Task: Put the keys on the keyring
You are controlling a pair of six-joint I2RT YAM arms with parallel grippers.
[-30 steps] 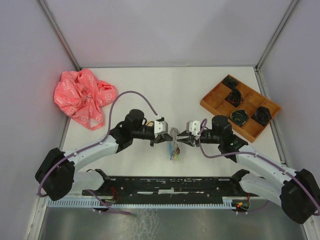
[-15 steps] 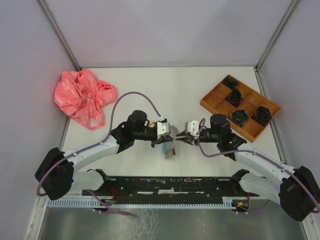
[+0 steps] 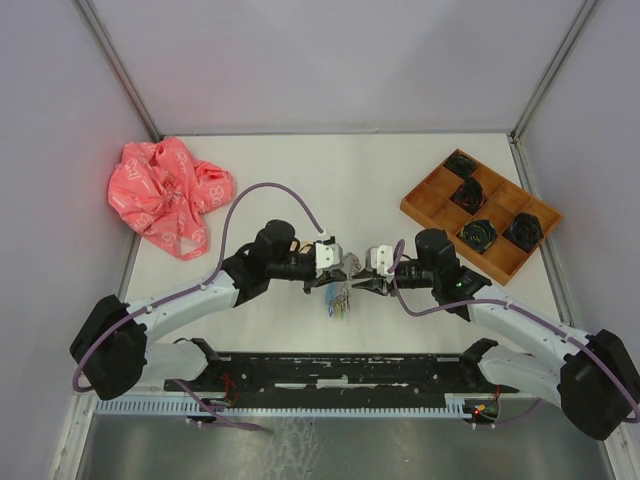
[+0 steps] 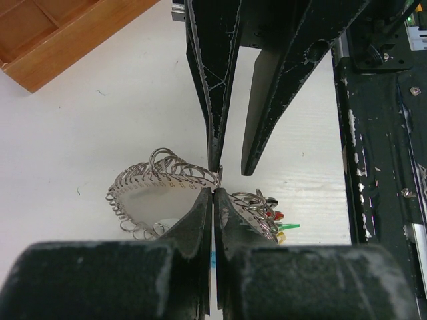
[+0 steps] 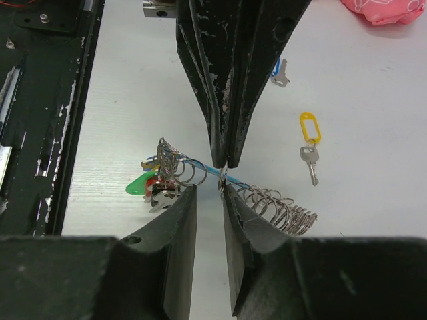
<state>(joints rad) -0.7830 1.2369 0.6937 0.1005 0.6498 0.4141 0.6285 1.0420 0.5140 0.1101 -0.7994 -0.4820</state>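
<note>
Left tool [image 4: 213, 193] fingers pressed together, clamped on small loop of keyring [image 5: 223, 175]. Ring bunch hangs between both tools over worktop [image 5: 373, 100] centre. Right tool [image 5: 209, 193] fingers slightly apart, straddling same loop, gripping nothing.

Yellow-tagged key [image 5: 307, 145] and blue-tagged key [image 5: 281, 79] lie loose on worktop, well apart from bunch.

Step, by my read: pass keyring from left tool to right tool.
- Keep left clamp firm and steady until right grips.
- Right closes on loop.
- Small moves; wire may slip out.
</note>
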